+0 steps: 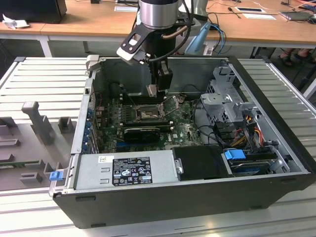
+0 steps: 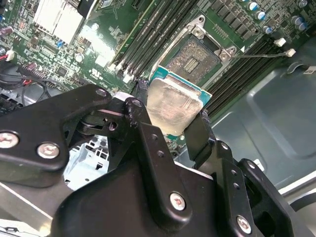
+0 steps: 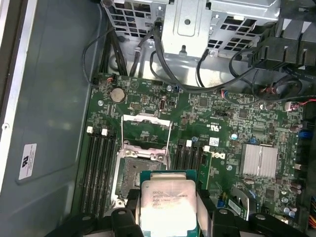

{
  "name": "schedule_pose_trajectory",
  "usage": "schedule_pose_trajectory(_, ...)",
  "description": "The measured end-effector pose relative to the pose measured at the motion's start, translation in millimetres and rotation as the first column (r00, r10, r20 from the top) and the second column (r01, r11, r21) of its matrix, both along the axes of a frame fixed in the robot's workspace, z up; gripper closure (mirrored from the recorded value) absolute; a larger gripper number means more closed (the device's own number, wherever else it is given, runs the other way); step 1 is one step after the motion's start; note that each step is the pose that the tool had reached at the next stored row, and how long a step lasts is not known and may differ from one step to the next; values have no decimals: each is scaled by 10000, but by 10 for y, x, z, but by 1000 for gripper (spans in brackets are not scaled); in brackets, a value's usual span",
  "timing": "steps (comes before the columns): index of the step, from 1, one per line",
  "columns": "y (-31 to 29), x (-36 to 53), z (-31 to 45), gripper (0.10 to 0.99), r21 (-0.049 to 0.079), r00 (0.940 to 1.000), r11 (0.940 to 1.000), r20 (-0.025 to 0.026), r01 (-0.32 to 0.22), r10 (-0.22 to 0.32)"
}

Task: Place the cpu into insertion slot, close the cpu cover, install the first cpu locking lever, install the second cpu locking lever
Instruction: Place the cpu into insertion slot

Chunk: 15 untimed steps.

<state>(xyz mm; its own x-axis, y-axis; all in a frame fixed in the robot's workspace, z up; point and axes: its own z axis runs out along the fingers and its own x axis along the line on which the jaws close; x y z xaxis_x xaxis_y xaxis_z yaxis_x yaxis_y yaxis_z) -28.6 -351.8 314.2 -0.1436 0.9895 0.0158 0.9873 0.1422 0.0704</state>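
I'm watching the black pincer (image 2: 171, 112) clamping the small flat square cpu with the pale silver metal face (image 2: 177, 96) by two opposite edges. It's hanging above the green circuit board (image 3: 207, 111), near the square black-framed insertion slot (image 3: 140, 173) but not in it. The slot's dark centre is lying bare, and the thin silver-metal cpu cover (image 3: 146, 118) is standing swung open just beside it.

What's worrying me: the chip is being held only at its rims, so I'm judging it could slip or twist. If it's landing skewed or off-centre, the slot's contacts could suffer. The raised cover could also catch a finger.

The big open black computer case (image 1: 197, 197) on the ribbed metal table (image 1: 44, 79) is holding the board, a grey power supply box (image 1: 128, 168), a silver drive cage (image 1: 227, 98) and loose cables.
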Motion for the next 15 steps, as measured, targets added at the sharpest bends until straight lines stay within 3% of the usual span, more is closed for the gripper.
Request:
schedule_pose_trajectory(3, 0, 0, -13, 545, 0, 9998, 9998, 1, 203, -203)
schedule_pose_trajectory(7, 0, 0, -42, 545, 2, 9941, 9941, 0, 1088, -1088)
schedule_pose_trajectory(15, 0, 0, -89, 545, 0, 9937, 9937, 0, 1118, -1118)
